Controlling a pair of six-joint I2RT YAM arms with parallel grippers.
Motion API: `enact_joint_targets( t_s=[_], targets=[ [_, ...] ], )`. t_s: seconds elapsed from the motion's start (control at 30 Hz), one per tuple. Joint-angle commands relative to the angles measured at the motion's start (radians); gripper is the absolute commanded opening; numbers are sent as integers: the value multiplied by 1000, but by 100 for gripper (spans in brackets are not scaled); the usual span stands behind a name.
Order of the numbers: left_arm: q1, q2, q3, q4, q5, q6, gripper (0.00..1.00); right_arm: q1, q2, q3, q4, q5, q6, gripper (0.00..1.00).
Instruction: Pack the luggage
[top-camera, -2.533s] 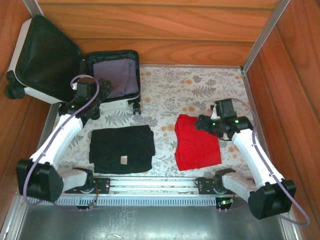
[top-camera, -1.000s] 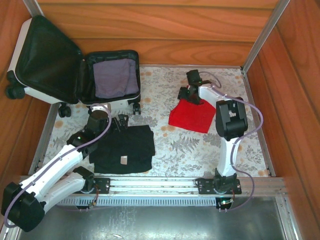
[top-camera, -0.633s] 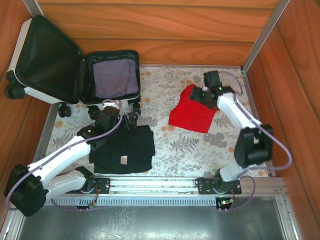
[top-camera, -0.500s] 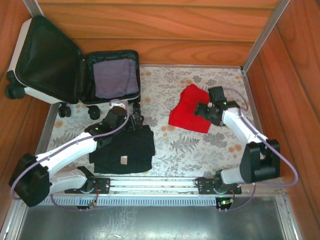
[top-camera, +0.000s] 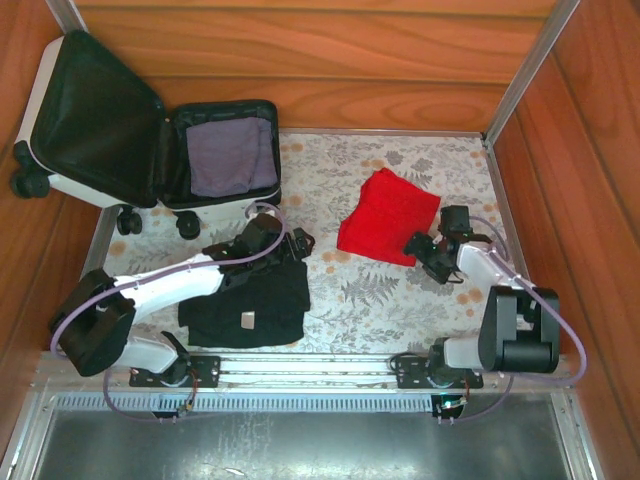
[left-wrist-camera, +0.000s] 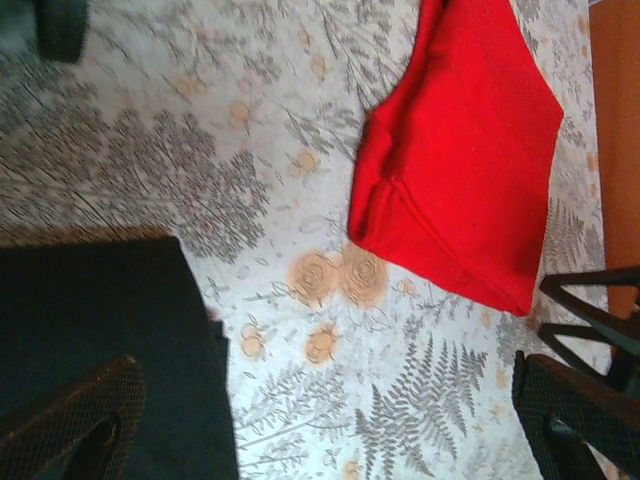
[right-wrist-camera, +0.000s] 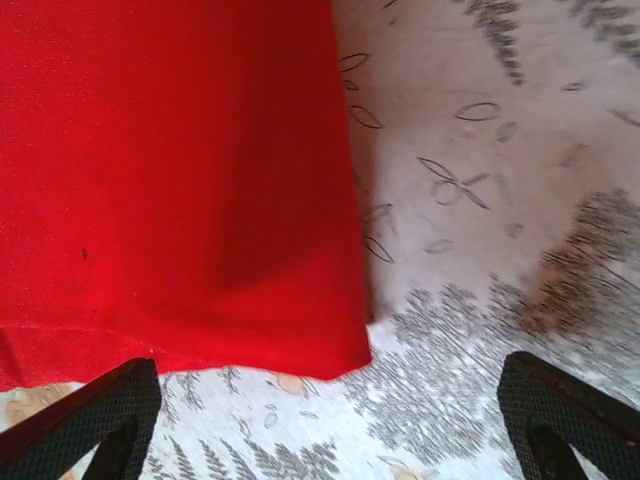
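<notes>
Luggage (top-camera: 228, 206) sits open at far left against the wall, lid up, with a grey garment (top-camera: 230, 155) in its base. My left gripper (top-camera: 295, 243) is spread wide and empty over the far right corner of the folded black garment (top-camera: 245, 300), just near of the case's wheels on the floral cloth (top-camera: 340, 170). Further right the red garment (top-camera: 388, 216) lies flat, and my right gripper (top-camera: 428, 255) is at its near right corner, fingers wide apart, holding nothing.

Luggage (top-camera: 95, 120): smooth white plastic shell, matt black fabric lining. Red cloth (top-camera: 390, 215) is soft matt weave, wood walls (top-camera: 330, 60) glossy varnished, floral table cover (top-camera: 400, 290) matt.
</notes>
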Motion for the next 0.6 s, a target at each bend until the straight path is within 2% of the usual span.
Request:
enact_joint_targets(
  t_s=[0.0, 0.07, 0.2, 0.53, 0.57],
  targets=[
    [-24, 31, -6, 63, 35, -133, 100, -15, 54, -9, 112, -107, 7, 91],
    [-29, 51, -12, 94, 49, -180, 100, -18, 87, -10, 133, -117, 7, 91],
    [-31, 101, -11, 119, 79, -271, 100, -21, 132, -18, 169, -124, 3, 84],
    [-46, 191, 57, 127, 72, -335, 100, -21, 123, -38, 193, -177, 26, 50],
    [-48, 201, 65, 129, 73, -340, 100, -17, 119, -42, 192, -181, 28, 49]
  ],
)
